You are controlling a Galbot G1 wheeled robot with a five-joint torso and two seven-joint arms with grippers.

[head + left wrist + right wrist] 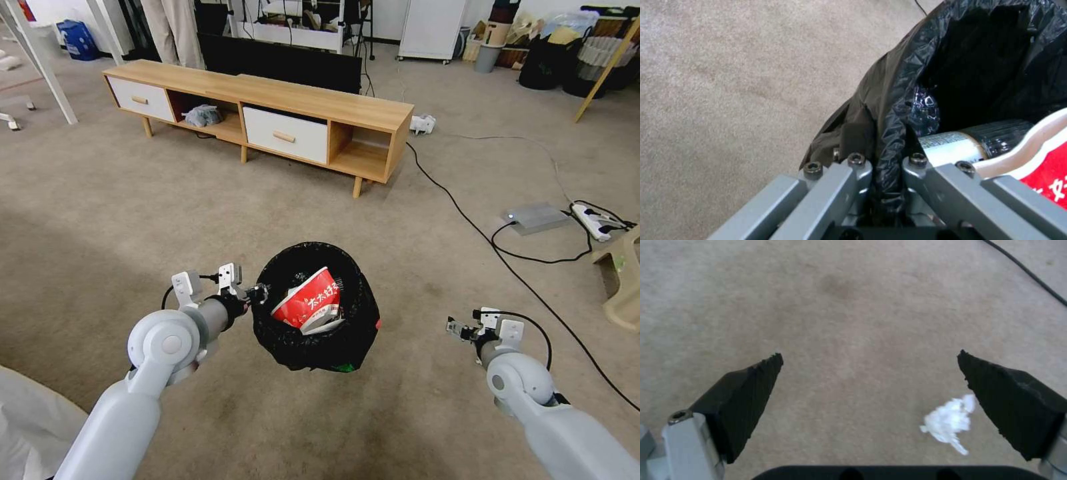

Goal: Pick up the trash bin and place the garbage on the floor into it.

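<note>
The trash bin [313, 347], lined with a crinkled black bag, stands out in front of me over the beige carpet floor [133, 220]. My left gripper [257, 293] is shut on its near-left rim; the left wrist view shows the bag fold [898, 100] pinched in the gripper [884, 166]. A red-and-white container [310, 303] and a plastic bottle [969, 141] lie inside the bin. My right gripper [455, 329] hovers open to the right of the bin, over the carpet. In the right wrist view a white paper wad [949, 421] lies on the floor near one fingertip of that gripper [871, 373].
A long wooden TV cabinet [267, 100] with white drawers stands ahead. Black cables [467, 213] run across the carpet on the right to a grey box [533, 217] and a power strip [597, 220]. A beige stool [623, 280] is at the right edge.
</note>
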